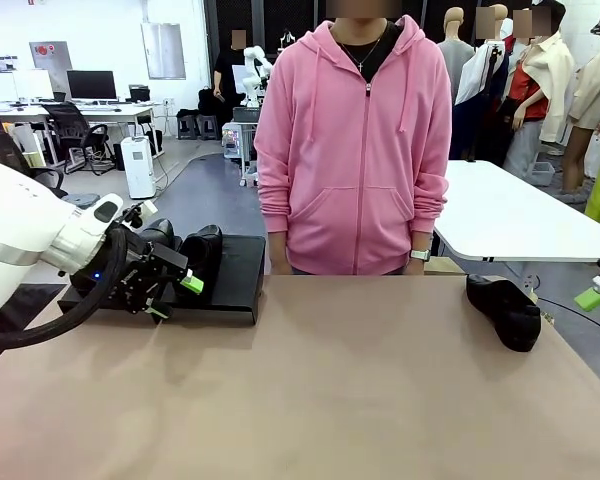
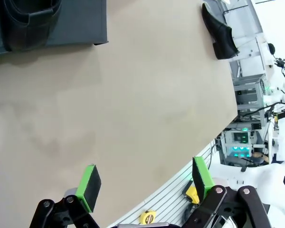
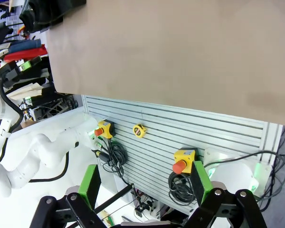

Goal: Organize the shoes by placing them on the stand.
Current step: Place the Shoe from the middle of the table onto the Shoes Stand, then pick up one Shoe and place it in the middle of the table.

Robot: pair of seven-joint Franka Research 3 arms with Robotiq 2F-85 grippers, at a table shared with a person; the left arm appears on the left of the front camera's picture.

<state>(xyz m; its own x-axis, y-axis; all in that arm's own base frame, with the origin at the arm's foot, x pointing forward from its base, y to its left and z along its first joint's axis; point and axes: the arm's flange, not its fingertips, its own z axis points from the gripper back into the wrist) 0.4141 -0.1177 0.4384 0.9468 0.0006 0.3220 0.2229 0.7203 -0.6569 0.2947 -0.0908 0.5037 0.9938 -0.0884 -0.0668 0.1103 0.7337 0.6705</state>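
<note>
Black glossy loafers already sit on the stand (image 1: 235, 285) at the desk's (image 1: 310, 400) far left edge, where our left hand (image 1: 172, 297) hovers with fingers spread wide, holding nothing. One loafer (image 1: 505, 310) lies at the far right edge. Our right hand (image 3: 145, 190), also wide open and empty, hangs off the desk's right edge. We judge fetching that loafer comes next.
</note>
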